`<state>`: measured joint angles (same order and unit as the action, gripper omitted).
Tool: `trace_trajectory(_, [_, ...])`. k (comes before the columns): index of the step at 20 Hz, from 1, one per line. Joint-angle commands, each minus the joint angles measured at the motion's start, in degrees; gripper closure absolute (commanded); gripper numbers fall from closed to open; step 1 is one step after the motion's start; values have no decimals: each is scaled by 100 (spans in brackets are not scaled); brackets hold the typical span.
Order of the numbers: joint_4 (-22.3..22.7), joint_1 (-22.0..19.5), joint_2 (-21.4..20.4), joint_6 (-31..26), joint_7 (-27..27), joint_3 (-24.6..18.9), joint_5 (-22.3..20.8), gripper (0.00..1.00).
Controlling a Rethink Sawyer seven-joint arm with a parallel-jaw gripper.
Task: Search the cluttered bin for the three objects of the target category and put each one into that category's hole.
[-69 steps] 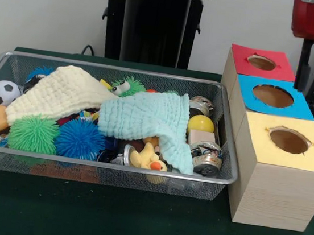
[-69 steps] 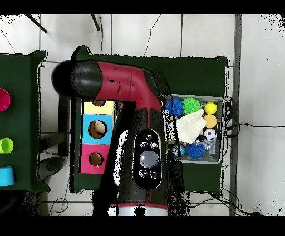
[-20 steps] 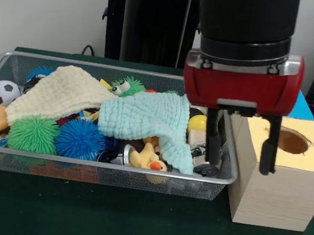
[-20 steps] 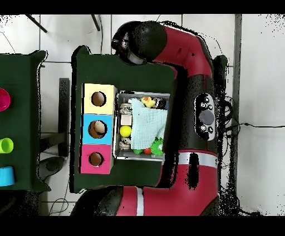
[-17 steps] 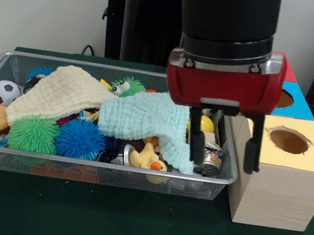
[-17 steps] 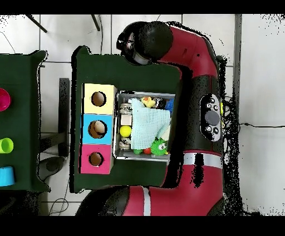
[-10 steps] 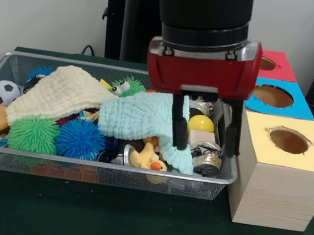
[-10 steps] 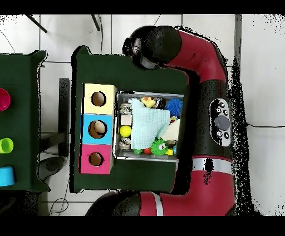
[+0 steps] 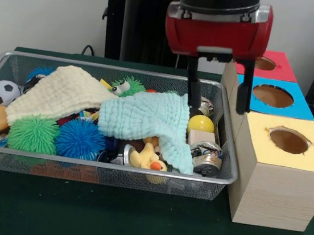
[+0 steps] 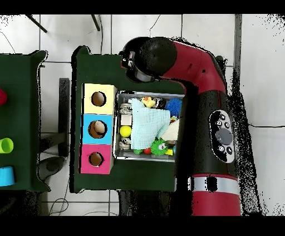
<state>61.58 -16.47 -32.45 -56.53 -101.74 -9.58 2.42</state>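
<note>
A: Where does the front view look from?

B: Low and close, across the table, facing the robot's pedestal (image 9: 151,22) at the top. The wire basket (image 9: 110,172) fills the left, the wooden box (image 9: 277,189) with three holes the right, and the gripper (image 9: 217,93) hangs in from above.

A: And the overhead one?

B: High up, straight down, much farther off, with floor tiles around the green table (image 10: 133,75). It is turned half round against the front view.

A: What do both cover?

B: The basket (image 10: 146,157), the box (image 10: 98,129) and the pale green cloth (image 9: 145,119), seen again from above (image 10: 147,127).
</note>
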Motion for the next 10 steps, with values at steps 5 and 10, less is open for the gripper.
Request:
trace_trajectory(5, [1355, 45, -349, 10, 646, -449, -283, 0])
trace_trajectory(10, [1579, 37, -379, 252, 586, -461, -309, 0])
